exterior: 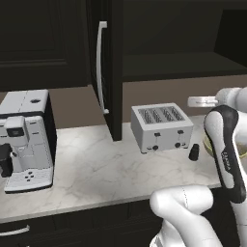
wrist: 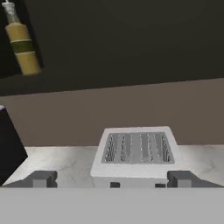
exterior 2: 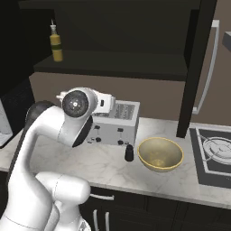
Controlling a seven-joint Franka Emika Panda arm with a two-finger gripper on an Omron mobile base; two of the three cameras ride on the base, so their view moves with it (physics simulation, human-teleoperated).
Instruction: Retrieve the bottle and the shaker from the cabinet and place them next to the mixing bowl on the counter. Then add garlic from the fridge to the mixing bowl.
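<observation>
The amber bottle (exterior 2: 56,43) stands upright on the open dark cabinet's shelf (exterior 2: 113,68), and it sits at the hand view's upper left as bottle (wrist: 21,42). The black shaker (exterior 2: 129,153) stands on the marble counter (exterior 2: 106,170), close to the left of the tan-rimmed mixing bowl (exterior 2: 160,154). In the left base view, the shaker (exterior: 194,152) is right of the toaster. My gripper (wrist: 112,179) hovers open over the toaster's front, well below and right of the bottle, with nothing between its fingers. The fridge and the garlic are out of view.
A white toaster (exterior: 161,126) sits at the back of the counter (exterior: 96,169). The cabinet door (exterior: 114,72) with its silver handle hangs open over the counter. A coffee machine (exterior: 26,140) stands at the left, and a stove (exterior 2: 215,155) lies right of the bowl.
</observation>
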